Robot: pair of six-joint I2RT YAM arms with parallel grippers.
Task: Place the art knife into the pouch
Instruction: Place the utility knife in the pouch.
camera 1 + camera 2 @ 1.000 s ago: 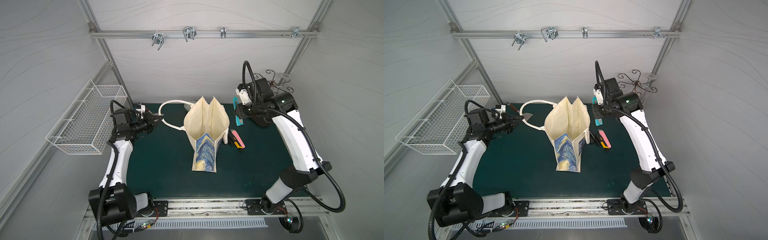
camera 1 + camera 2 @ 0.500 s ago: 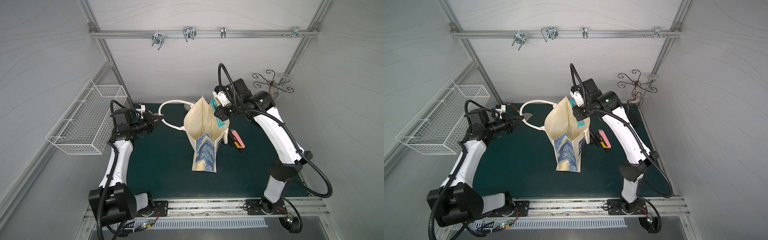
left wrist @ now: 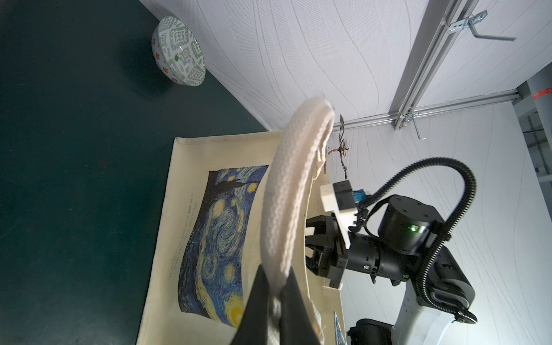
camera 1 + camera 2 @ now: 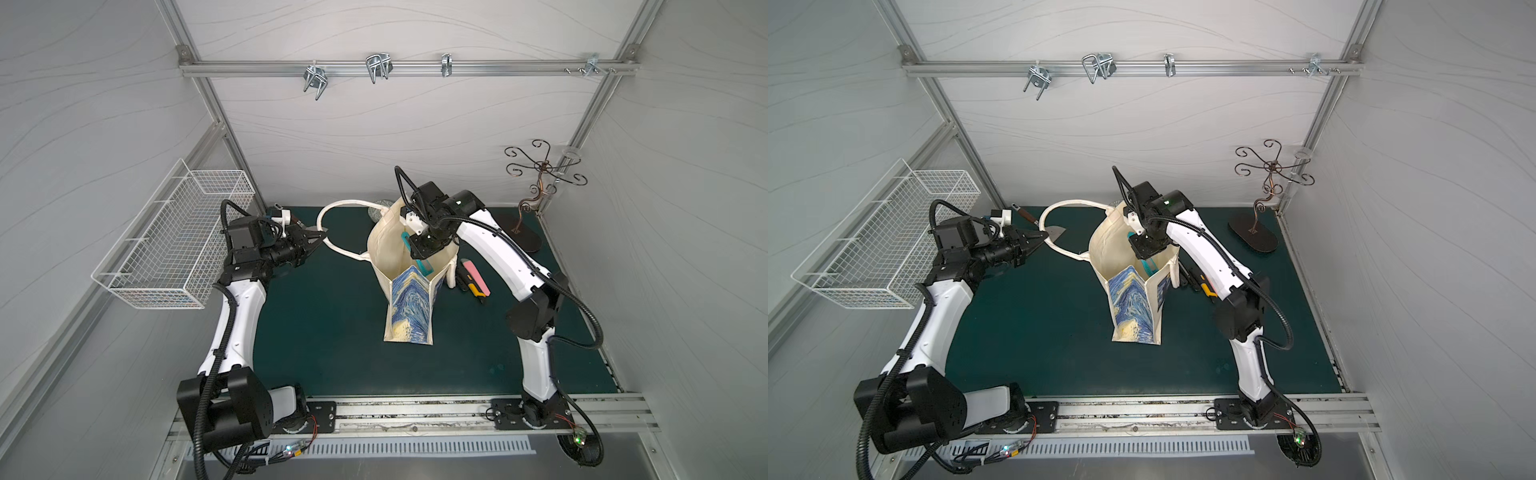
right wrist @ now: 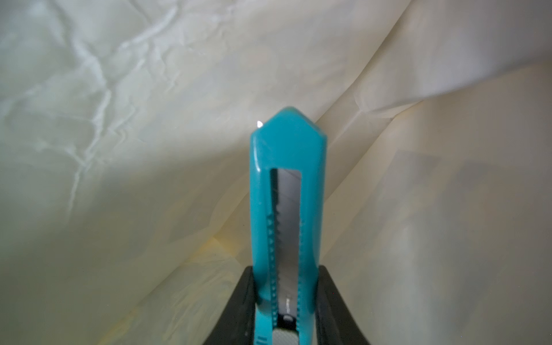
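Nearest the camera, the green desk (image 4: pixel 332 353) in front of the pouch (image 4: pixel 409 307) lies bare. The pouch stands upright on it, painted end toward the front, its mouth gaping wide. Over that mouth hangs the right gripper (image 4: pixel 422 251), pinching the teal art knife (image 4: pixel 424 266) by its slider end, so the knife's nose points down into the pouch. In the right wrist view the cream inside of the pouch (image 5: pixel 119 89) fills everything around the art knife (image 5: pixel 286 194). From that I judge the nose is already past the rim; whether it touches the bottom I cannot tell. Pickup and carry look done. What is left is to let go so the knife drops in, then to lift the gripper clear without snagging the cloth.

Just beside the pouch on the right arm's side, a pink cutter (image 4: pixel 476 278) and a yellow-and-black cutter (image 4: pixel 1204 286) lie on the desk, untouched.

On the left arm's side, the left gripper (image 4: pixel 318 240) is pressed together on one white rope handle (image 4: pixel 345 202), holding that loop out from the pouch, which seems to keep the mouth open.

Behind the pouch sits a patterned bowl (image 3: pixel 179 50); beyond, a wire basket (image 4: pixel 174 241) and a curly metal stand (image 4: pixel 540 187)
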